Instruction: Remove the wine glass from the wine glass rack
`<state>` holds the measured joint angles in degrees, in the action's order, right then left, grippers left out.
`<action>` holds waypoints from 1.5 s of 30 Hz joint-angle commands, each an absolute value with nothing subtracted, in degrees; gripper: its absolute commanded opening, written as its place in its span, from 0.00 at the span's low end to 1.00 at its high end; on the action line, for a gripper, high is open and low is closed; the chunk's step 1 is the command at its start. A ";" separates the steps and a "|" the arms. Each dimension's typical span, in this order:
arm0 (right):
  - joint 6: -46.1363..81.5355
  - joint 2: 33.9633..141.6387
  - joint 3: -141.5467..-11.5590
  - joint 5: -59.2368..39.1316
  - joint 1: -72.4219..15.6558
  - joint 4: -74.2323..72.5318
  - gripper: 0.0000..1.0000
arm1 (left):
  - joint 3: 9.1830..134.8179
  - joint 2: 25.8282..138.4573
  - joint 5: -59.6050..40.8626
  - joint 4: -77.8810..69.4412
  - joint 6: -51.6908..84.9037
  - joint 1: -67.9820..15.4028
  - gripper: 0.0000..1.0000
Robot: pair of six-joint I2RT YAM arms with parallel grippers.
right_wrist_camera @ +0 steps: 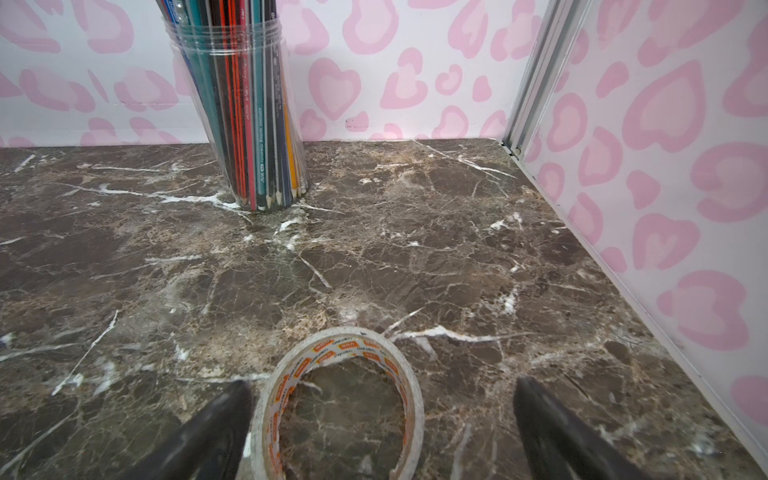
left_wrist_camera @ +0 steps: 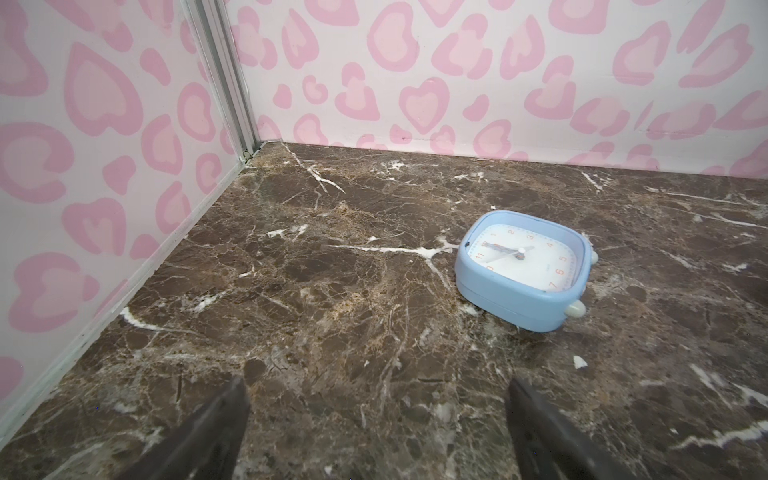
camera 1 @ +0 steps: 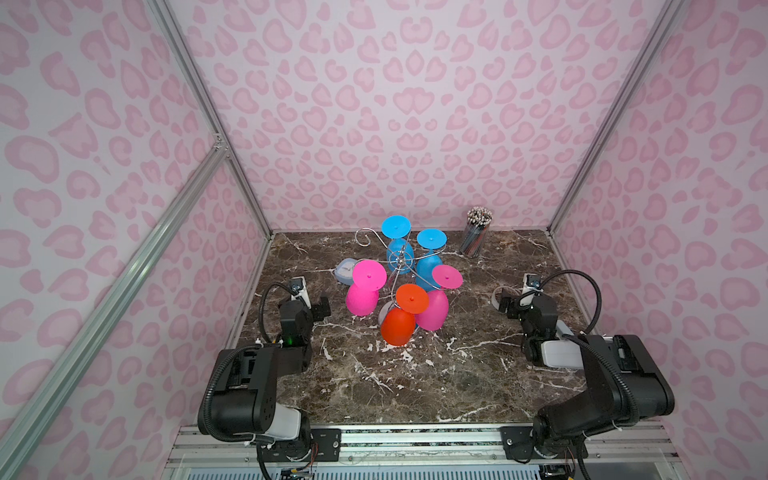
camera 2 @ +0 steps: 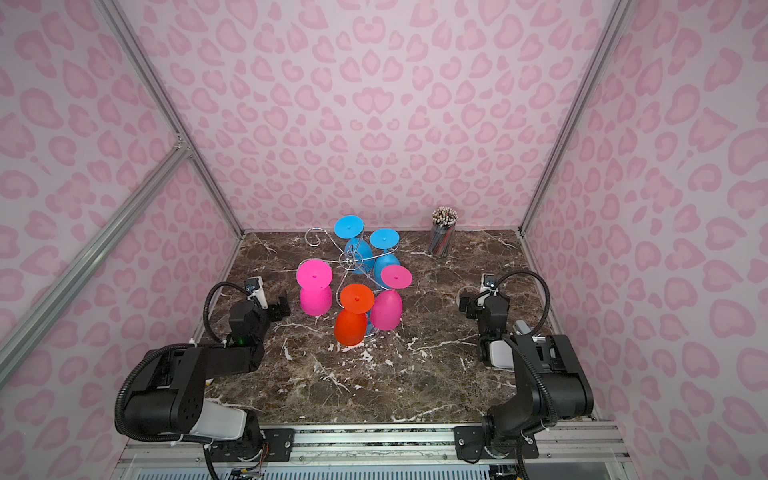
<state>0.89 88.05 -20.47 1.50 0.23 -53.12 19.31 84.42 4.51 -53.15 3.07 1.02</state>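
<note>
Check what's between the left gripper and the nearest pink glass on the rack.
Only bare marble tabletop between left gripper and pink glass, in both top views. The blue clock lies farther back.

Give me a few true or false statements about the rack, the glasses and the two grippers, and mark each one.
1. Five glasses hang foot up on the rack. True.
2. The left gripper holds the orange glass. False: it is open and empty, apart from the rack.
3. The clock lies face up on the table. True.
4. The tape lies beside the clock. False: it lies just in front of the right gripper, which is open, on the far side of the rack from the clock.
</note>
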 commanded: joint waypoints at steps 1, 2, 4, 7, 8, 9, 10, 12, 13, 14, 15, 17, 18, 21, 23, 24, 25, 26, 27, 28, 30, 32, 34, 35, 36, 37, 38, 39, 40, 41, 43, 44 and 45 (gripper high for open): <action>1.01 88.25 -20.88 1.58 0.24 -53.04 1.00 | 19.78 84.55 4.74 -54.40 3.16 1.08 0.97; 1.05 88.24 -20.83 1.58 0.25 -53.09 1.00 | 19.77 84.60 4.71 -54.40 3.16 1.10 0.97; 1.05 88.21 -20.74 1.58 0.19 -53.16 1.00 | 19.70 84.51 4.74 -54.49 3.16 1.13 0.97; 0.95 88.07 -20.57 1.58 0.25 -53.34 1.00 | 19.28 84.15 4.74 -54.99 3.10 1.12 0.97; 0.95 88.01 -20.49 1.51 0.22 -53.43 1.00 | 19.04 83.99 4.61 -55.23 3.08 1.06 0.97; 0.97 87.92 -20.33 1.54 0.25 -53.60 1.00 | 19.14 83.66 4.56 -55.09 2.99 1.10 0.97; 1.03 87.79 -20.30 1.82 0.19 -53.93 1.00 | 19.92 82.54 4.40 -52.91 3.03 1.13 0.97; 1.28 86.54 -20.83 2.37 0.23 -53.36 1.00 | 23.53 78.33 5.09 -42.60 3.84 1.07 0.97; 1.06 84.21 -22.33 2.03 0.11 -48.58 1.00 | 25.89 75.99 5.67 -35.69 4.50 1.12 0.97; 1.05 81.88 -24.18 1.77 0.10 -43.31 1.00 | 27.35 73.85 5.36 -30.77 4.51 1.08 0.97; 0.82 78.88 -26.67 0.61 0.10 -36.21 1.00 | 28.43 71.45 4.39 -26.51 4.47 1.06 0.97; 2.31 73.82 -32.53 -1.20 0.11 -23.85 0.99 | 29.78 66.57 3.52 -20.09 6.03 1.10 0.97; 3.19 72.22 -35.26 -1.92 0.15 -19.30 0.98 | 30.60 64.61 3.66 -17.25 6.95 1.11 0.97; 7.29 69.16 -44.64 -3.70 0.10 -6.25 0.96 | 35.24 59.16 3.27 -6.08 10.35 1.05 0.98; 8.95 68.82 -49.70 -6.22 0.13 -1.55 0.95 | 39.65 56.75 2.04 0.91 12.47 1.12 0.99; 10.26 69.05 -51.96 -7.79 0.09 0.02 0.95 | 42.21 55.82 1.07 4.60 13.87 1.06 0.99; 11.66 69.67 -54.19 -9.67 0.09 1.61 0.94 | 44.83 55.04 0.13 8.23 15.44 1.03 1.00; 12.77 70.43 -56.29 -11.46 0.04 2.97 0.94 | 47.18 54.45 -0.39 11.71 17.32 1.05 0.99; 14.07 71.54 -58.62 -13.66 0.00 4.84 0.93 | 49.74 53.71 -0.77 15.30 19.95 1.02 1.00; 15.08 72.56 -60.59 -15.77 -0.24 6.55 0.92 | 51.80 53.08 -2.07 18.01 22.40 1.06 1.00; 15.92 74.73 -64.42 -18.89 -1.39 9.05 0.92 | 54.62 51.70 -6.35 21.47 26.58 1.05 0.99; 16.33 76.11 -67.40 -21.18 -2.82 10.63 0.92 | 56.12 50.40 -11.10 23.34 31.27 1.04 0.99; 16.33 77.25 -70.27 -23.64 -4.24 12.02 0.92 | 57.61 49.05 -15.49 24.91 35.71 1.01 0.97; 16.31 77.58 -71.44 -24.48 -4.60 12.67 0.92 | 58.11 48.43 -17.16 25.36 37.42 0.99 0.97; 16.34 77.84 -72.56 -25.23 -4.99 13.08 0.92 | 58.52 47.51 -19.10 25.49 39.62 0.99 0.96; 16.64 78.12 -73.56 -25.71 -5.30 13.27 0.92 | 58.74 46.61 -20.97 25.36 42.19 0.96 0.95; 16.93 78.26 -74.19 -25.98 -5.51 13.12 0.92 | 58.72 45.84 -22.64 24.95 44.19 0.89 0.94; 17.27 78.31 -74.77 -26.36 -5.75 12.70 0.92 | 58.92 45.02 -24.65 24.62 46.01 0.75 0.94; 17.77 78.63 -75.29 -26.63 -5.93 12.13 0.92 | 59.44 44.41 -26.59 24.53 47.60 0.57 0.93; 18.08 78.76 -75.58 -27.11 -6.15 11.60 0.92 | 59.96 44.06 -28.14 24.45 48.73 0.29 0.92; 18.27 79.23 -76.03 -27.99 -6.71 10.14 0.92 | 61.31 43.71 -32.59 24.01 50.56 -0.38 0.91; 18.25 79.34 -76.16 -28.29 -6.97 9.51 0.92 | 61.94 43.77 -34.23 23.99 51.31 -0.91 0.91; 18.23 79.51 -76.20 -28.52 -7.19 8.79 0.92 | 62.65 43.82 -36.17 23.91 52.13 -1.55 0.90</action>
<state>17.41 79.00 -75.88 -26.06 -6.74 10.74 60.97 43.94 -27.62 24.32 46.92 -0.78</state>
